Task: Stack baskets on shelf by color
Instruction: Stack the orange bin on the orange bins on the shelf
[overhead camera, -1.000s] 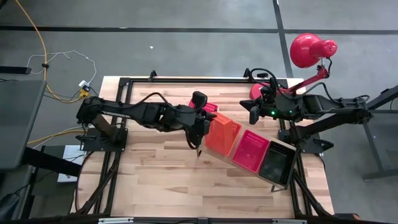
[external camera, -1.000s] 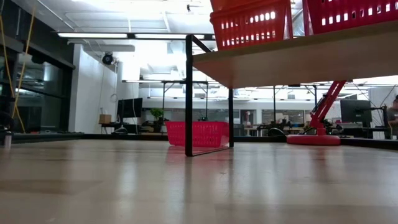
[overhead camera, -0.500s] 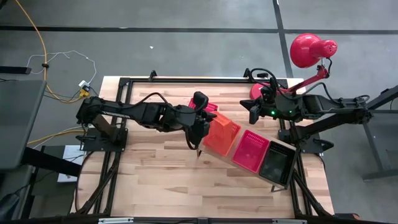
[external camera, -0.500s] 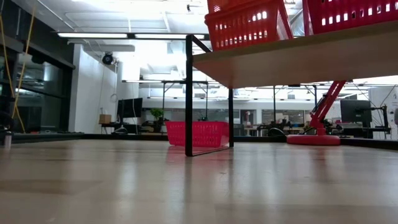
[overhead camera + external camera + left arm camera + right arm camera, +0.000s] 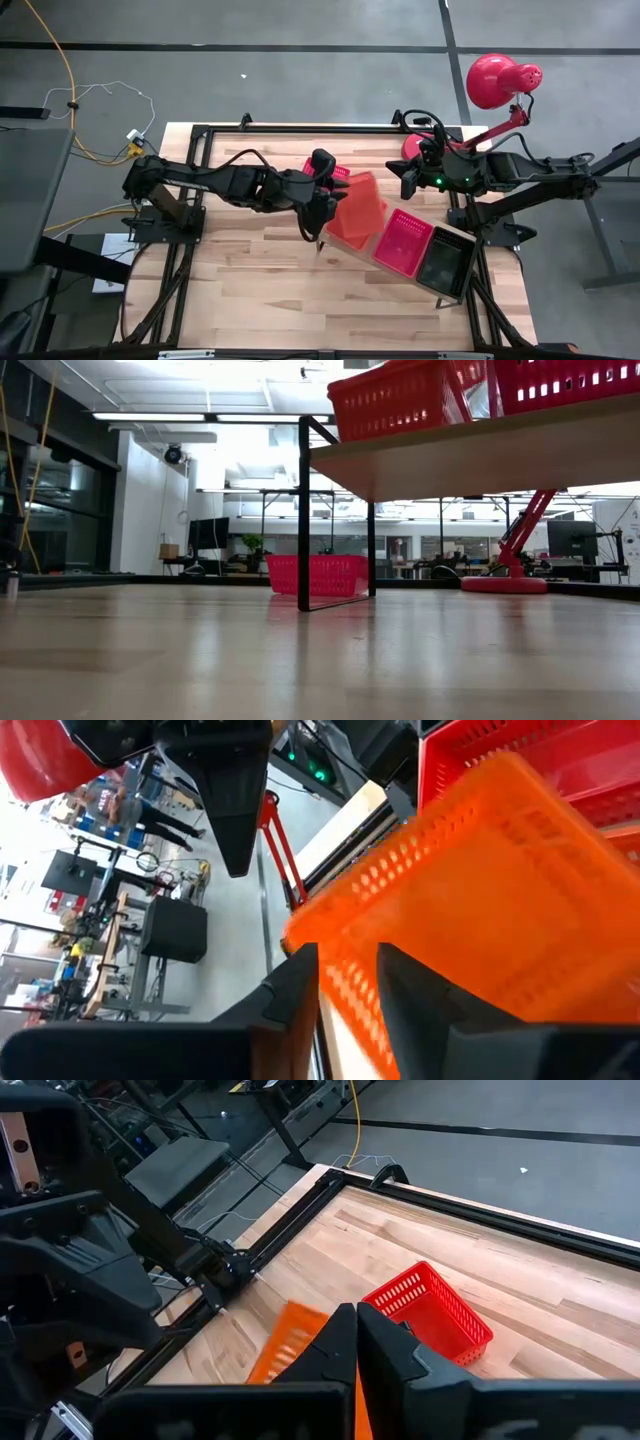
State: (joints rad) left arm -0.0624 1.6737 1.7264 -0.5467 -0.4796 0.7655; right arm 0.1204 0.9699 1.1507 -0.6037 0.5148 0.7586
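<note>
Orange basket [image 5: 356,207] sits tilted on the shelf's [image 5: 452,237] 9 o'clock end, beside a red basket [image 5: 403,241] and a black basket [image 5: 442,260]. Left end effector [image 5: 322,216], fingers parted, stands at the orange basket's 9 o'clock edge, gripping nothing. Right end effector [image 5: 406,178], closed and empty, waits at 1 o'clock. Another red basket [image 5: 330,172] rests on the bench [image 5: 250,290].

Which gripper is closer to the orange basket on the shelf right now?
Left. The left gripper is right at the orange basket's edge at the shelf's bracket end. The right gripper waits apart, past the basket's far corner, near the lamp base.
</note>
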